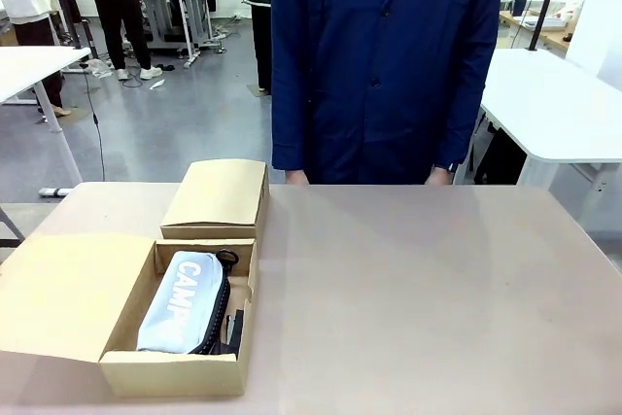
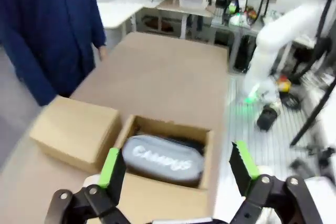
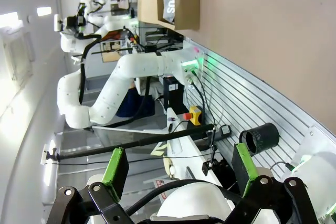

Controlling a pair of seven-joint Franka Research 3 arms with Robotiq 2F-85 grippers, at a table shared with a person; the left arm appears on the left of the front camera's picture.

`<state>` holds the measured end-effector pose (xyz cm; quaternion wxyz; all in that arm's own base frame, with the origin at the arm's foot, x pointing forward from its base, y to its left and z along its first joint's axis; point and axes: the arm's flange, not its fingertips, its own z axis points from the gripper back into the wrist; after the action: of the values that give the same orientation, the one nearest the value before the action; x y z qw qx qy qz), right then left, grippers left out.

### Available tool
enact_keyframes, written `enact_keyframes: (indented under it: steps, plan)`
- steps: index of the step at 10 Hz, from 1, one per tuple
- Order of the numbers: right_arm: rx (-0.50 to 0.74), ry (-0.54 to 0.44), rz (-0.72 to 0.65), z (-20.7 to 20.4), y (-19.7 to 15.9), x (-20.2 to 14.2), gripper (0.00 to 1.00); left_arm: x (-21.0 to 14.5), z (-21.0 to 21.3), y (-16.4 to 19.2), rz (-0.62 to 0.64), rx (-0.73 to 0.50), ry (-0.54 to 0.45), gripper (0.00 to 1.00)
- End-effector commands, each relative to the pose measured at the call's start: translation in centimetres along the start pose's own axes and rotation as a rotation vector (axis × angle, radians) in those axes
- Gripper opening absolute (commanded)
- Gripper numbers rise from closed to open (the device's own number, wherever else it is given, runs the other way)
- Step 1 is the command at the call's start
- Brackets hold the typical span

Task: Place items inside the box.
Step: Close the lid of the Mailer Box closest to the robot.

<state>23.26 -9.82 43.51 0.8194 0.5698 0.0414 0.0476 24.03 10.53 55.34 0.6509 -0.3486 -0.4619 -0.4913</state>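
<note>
Inside the open box [image 1: 175, 373] the grey pencil case [image 1: 182, 302] is seen lying flat; left gripper [image 2: 178, 169] and right gripper [image 3: 178, 174] are both spread, nothing pinched.

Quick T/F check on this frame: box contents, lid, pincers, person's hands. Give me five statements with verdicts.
1. The grey pencil case marked CAMPUS lies inside the open box. True.
2. The left pincer is shut on the pencil case. False: its jaws are wide open above the box, holding nothing.
3. A second, closed cardboard box sits just beyond the open one, toward the person. True.
4. The person's hands are reaching into the open box. False: they hang at the table's far edge, away from it.
5. The right pincer holds a black stapler. False: its jaws are open and empty, pointed off the table toward the floor.
</note>
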Motion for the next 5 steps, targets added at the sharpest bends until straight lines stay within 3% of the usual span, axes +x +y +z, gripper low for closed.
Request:
enact_keyframes:
  steps: [1, 2, 3, 4, 5]
  plan:
    - [0.014, -0.005, -0.016, -0.1, 0.5, 0.1, 1.00, -2.7, 2.3, 6.3, -0.185, 0.142, -0.008, 1.00]
    - [0.014, -0.005, -0.016, -0.1, 0.5, 0.1, 1.00, -4.0, 2.9, 8.2, -0.190, 0.176, 0.015, 1.00]
    - [0.014, -0.005, -0.016, -0.1, 0.5, 0.1, 1.00, -7.4, 3.3, 7.4, -0.101, 0.197, 0.030, 1.00]
    - [0.014, -0.005, -0.016, -0.1, 0.5, 0.1, 1.00, -8.2, 3.3, 11.4, 0.032, 0.156, 0.079, 1.00]
    - [0.014, -0.005, -0.016, -0.1, 0.5, 0.1, 1.00, -5.6, 2.7, 7.4, -0.153, 0.169, 0.058, 1.00]
